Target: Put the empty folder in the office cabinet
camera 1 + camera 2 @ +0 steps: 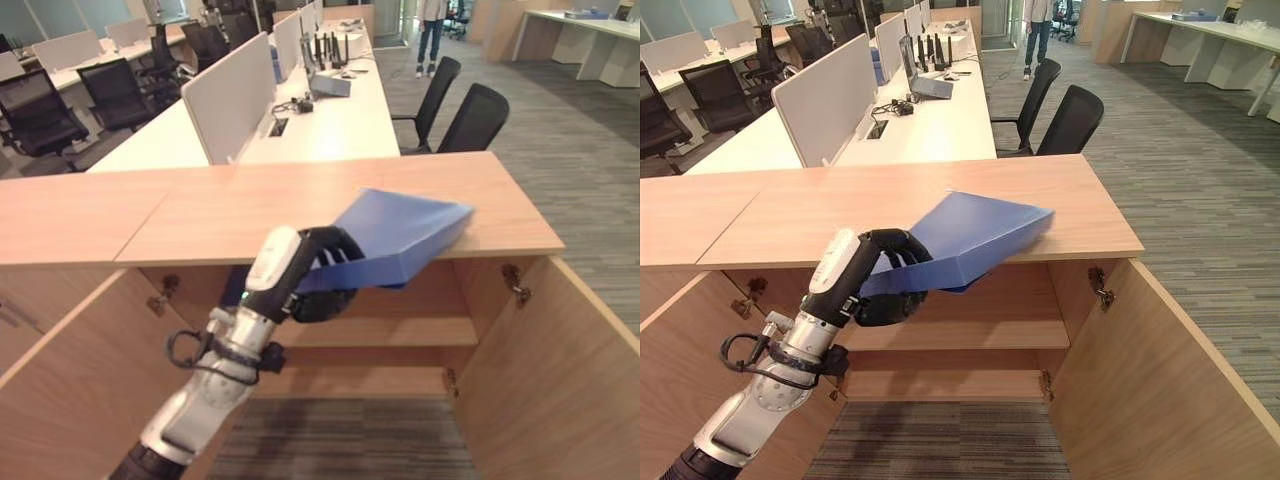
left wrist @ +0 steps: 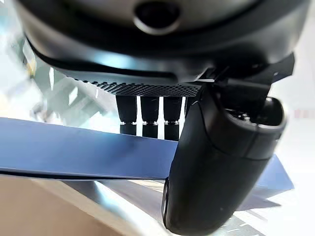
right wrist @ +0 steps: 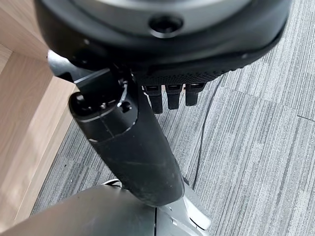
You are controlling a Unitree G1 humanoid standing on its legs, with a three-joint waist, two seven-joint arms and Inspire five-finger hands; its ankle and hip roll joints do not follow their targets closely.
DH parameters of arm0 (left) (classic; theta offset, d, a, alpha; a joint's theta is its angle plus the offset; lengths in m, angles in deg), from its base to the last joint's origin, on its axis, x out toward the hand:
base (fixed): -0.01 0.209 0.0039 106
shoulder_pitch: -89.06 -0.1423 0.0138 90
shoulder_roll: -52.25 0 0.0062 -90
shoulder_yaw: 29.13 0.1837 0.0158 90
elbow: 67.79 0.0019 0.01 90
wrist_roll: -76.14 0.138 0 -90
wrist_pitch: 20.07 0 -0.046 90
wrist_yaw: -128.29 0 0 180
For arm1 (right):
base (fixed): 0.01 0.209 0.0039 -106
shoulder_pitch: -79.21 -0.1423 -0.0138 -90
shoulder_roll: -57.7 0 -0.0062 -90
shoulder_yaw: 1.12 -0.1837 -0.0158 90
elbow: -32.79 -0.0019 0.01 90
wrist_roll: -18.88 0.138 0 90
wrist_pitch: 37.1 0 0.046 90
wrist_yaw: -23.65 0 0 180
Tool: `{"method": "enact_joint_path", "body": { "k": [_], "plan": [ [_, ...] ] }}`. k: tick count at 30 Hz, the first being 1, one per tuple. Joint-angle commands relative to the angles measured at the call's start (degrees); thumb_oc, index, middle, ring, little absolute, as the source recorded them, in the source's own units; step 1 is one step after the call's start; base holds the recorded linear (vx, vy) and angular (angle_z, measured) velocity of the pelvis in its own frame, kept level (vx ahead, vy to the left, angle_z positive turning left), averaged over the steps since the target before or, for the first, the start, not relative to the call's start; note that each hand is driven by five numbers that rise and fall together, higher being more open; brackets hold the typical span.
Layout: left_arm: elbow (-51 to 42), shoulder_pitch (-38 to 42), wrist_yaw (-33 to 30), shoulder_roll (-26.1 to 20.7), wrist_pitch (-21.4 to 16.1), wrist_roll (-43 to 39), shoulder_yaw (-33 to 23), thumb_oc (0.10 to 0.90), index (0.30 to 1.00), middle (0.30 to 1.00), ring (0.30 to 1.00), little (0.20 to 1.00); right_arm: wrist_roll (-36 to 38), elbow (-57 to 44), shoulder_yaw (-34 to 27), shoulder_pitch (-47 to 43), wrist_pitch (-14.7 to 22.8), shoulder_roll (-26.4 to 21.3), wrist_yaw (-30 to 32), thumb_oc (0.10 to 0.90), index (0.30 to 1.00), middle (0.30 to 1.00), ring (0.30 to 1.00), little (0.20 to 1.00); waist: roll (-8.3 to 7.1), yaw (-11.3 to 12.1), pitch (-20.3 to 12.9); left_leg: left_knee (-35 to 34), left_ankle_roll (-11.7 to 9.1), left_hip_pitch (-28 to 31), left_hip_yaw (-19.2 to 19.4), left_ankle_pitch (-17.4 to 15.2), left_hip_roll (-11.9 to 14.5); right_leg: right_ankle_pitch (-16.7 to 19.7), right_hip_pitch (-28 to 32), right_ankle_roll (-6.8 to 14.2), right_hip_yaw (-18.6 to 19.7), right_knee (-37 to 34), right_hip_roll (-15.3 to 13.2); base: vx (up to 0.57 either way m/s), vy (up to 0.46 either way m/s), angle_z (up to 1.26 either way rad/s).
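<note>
Two chairs (image 1: pixel 470 115) behind cabinet (image 1: pixel 300 215).

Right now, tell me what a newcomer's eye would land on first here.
The blue folder stands out, tilted over the front edge of the wooden cabinet's top and pinched by the left hand. Below it the cabinet doors hang open onto shelves. The right hand hangs over grey carpet.
</note>
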Motion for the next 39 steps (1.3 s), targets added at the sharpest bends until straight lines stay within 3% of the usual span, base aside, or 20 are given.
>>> {"method": "enact_joint_path", "body": {
  "k": [1,2,6,13,17,21,24,28,31,39],
  "plan": [
    [-1.7,1.8,10.7,1.0,0.7,-19.6,4.5,0.400,0.300,0.300,0.300,0.300,-0.5,1.1,3.1,-5.6,0.8,1.6,-2.0,0.800,0.900,0.900,0.900,0.900,-2.61,-0.8,0.3,0.3,-1.9,2.0,0.8,-8.5,0.1,-0.1,1.0,5.5,-1.4,0.4,-3.2,0.00,0.000,0.00],
    [-0.9,1.5,11.9,2.1,1.5,-25.5,5.2,0.400,0.300,0.300,0.300,0.300,-0.6,0.9,3.4,-5.8,0.8,1.6,-2.5,0.800,0.900,0.900,0.900,0.900,-2.73,-0.7,0.4,0.3,-1.9,2.1,0.7,-8.5,0.2,-0.2,1.2,5.4,-1.5,0.4,-3.2,0.00,0.000,0.00],
    [0.1,0.7,12.4,3.5,2.7,-31.8,5.9,0.400,0.300,0.300,0.300,0.300,-0.7,0.9,3.3,-6.0,0.9,1.6,-2.6,0.800,0.900,0.900,0.900,0.900,-2.92,-0.7,0.5,0.3,-1.9,2.3,0.6,-8.5,0.2,-0.4,1.5,5.2,-1.5,0.4,-3.0,0.00,0.000,0.00],
    [1.3,-0.5,13.2,3.2,4.2,-34.8,7.0,0.400,0.300,0.300,0.300,0.300,-1.0,0.9,3.1,-5.8,1.2,1.9,-2.4,0.800,0.900,0.900,0.900,0.900,-3.09,-0.5,0.7,0.3,-1.9,2.5,0.4,-8.6,0.3,-0.7,1.7,5.1,-1.5,0.4,-2.8,0.00,0.000,0.00],
    [2.1,-1.8,13.5,0.1,5.1,-28.0,6.6,0.400,0.300,0.300,0.300,0.300,-0.9,0.8,2.8,-5.4,1.2,1.8,-2.3,0.800,0.900,0.900,0.900,0.900,-3.04,-0.3,0.7,0.3,-1.9,2.8,0.5,-8.7,0.3,-0.8,2.0,5.1,-1.5,0.4,-2.7,0.00,0.000,0.00],
    [2.1,-3.7,14.0,-6.2,4.1,-10.5,3.6,0.400,0.300,0.300,0.300,0.300,0.1,0.1,2.2,-5.5,1.4,2.3,-2.6,0.800,0.900,0.900,0.900,0.900,-3.04,0.5,0.7,0.3,-2.0,2.9,0.4,-8.9,0.4,-1.0,2.1,5.1,-1.6,0.4,-2.7,0.00,0.000,0.00],
    [5.1,-6.1,12.7,-7.4,3.6,-1.2,2.3,0.400,0.300,0.300,0.300,0.300,1.4,-1.9,2.6,-6.2,1.9,2.8,-2.8,0.800,0.900,0.900,0.900,0.900,-3.08,0.9,0.7,0.3,-2.1,2.9,0.5,-8.8,0.4,-1.0,2.1,5.1,-1.6,0.4,-2.8,0.00,0.000,0.00],
    [7.8,-9.3,11.9,-6.6,3.9,2.7,0.6,0.400,0.300,0.300,0.300,0.300,2.2,-7.4,5.1,-8.1,2.9,3.1,-3.3,0.800,0.900,0.900,0.900,0.900,-3.03,1.5,0.9,0.3,-2.0,2.8,0.6,-8.6,0.4,-1.0,2.0,4.9,-1.6,0.4,-2.8,0.00,-0.002,-0.01],
    [8.0,-12.5,11.2,-6.0,4.0,4.4,-2.4,0.400,0.300,0.300,0.300,0.300,1.7,-17.0,6.6,-8.8,3.6,2.1,-3.0,0.800,0.900,0.900,0.900,0.900,-3.13,1.5,1.0,0.3,-2.0,2.8,0.8,-8.6,0.5,-1.1,1.9,4.7,-1.4,0.4,-2.8,0.00,0.000,0.00],
    [8.8,-15.3,8.8,-3.4,4.0,10.0,-7.1,0.400,0.300,0.300,0.300,0.300,-1.6,-44.1,6.1,-8.2,4.4,-6.2,-2.4,0.800,0.900,0.900,0.900,0.900,-3.05,0.6,1.6,0.3,-1.8,2.4,1.1,-8.4,0.6,-0.9,1.4,4.6,-1.1,0.4,-3.1,0.00,0.002,0.00]
  ]
}}
